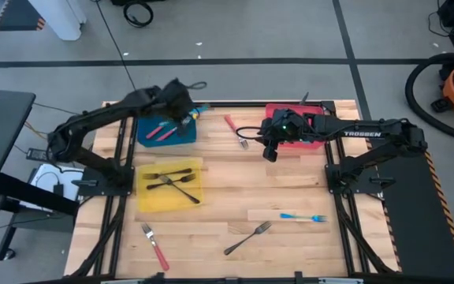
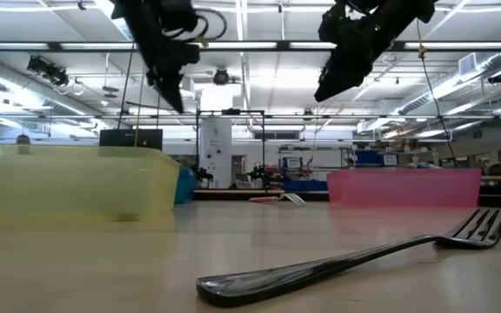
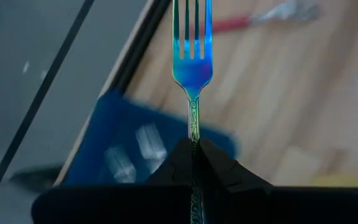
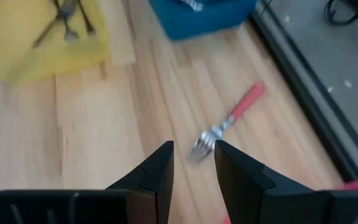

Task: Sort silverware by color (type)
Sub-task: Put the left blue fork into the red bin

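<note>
My left gripper (image 3: pixel 193 149) is pinched tight on the handle of a blue fork (image 3: pixel 192 65), which sticks straight out past my fingertips, tines forward. In the high view this gripper (image 1: pixel 186 113) hangs over the far right corner of the blue tray (image 1: pixel 178 134), where two red-handled forks (image 1: pixel 161 130) already lie. My right gripper (image 4: pixel 193 163) has its fingers parted and empty, held above the wooden table (image 1: pixel 235 193) with a red-handled fork (image 4: pixel 229 121) lying just beyond its tips; from above, that fork (image 1: pixel 236 131) lies between the blue tray and the red tray (image 1: pixel 310 142), and my right gripper (image 1: pixel 270 151) sits beside it at the red tray's left edge. The yellow tray (image 1: pixel 150 199) near the table's left side holds several dark forks (image 1: pixel 173 182). Loose on the near part of the table are another red-handled fork (image 1: pixel 155 246), a dark fork (image 1: pixel 247 237) and a second blue fork (image 1: pixel 303 216), all well apart from each other.
</note>
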Action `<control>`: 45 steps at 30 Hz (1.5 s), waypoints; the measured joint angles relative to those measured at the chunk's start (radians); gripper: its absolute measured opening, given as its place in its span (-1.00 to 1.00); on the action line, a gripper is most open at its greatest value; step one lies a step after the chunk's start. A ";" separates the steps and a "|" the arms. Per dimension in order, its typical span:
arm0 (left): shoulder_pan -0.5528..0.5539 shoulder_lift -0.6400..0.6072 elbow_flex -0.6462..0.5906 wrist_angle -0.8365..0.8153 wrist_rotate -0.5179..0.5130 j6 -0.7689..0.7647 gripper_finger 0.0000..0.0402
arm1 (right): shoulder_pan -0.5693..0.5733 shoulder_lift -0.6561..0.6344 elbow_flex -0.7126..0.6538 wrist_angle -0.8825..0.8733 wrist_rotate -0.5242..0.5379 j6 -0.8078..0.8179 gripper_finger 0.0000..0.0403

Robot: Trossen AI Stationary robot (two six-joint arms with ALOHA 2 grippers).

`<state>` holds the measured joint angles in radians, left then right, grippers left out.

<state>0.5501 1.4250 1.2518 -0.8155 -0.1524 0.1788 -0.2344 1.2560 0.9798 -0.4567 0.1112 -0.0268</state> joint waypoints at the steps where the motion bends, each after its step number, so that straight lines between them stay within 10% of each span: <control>1: 0.031 0.000 0.000 -0.019 0.000 0.015 -0.95 | 0.000 0.000 0.000 -0.019 0.000 0.004 -0.38; 10: 0.238 0.000 0.000 -0.114 0.000 0.117 -0.95 | 0.002 0.000 -0.040 -0.033 0.000 0.066 -0.38; 23: 0.265 0.000 0.000 -0.131 0.088 0.169 -0.95 | 0.002 0.000 -0.040 -0.029 0.000 0.114 -0.38; 36: 0.054 0.000 0.000 0.207 0.109 0.042 -0.95 | 0.001 0.000 -0.038 0.194 0.000 -0.134 -0.38; 45: -0.133 0.019 0.001 0.542 0.110 0.023 -0.95 | 0.001 0.000 -0.059 0.474 0.001 0.075 -0.38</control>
<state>0.4171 1.4440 1.2529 -0.2740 -0.0425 0.2020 -0.2336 1.2564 0.9208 0.0175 0.1117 0.0483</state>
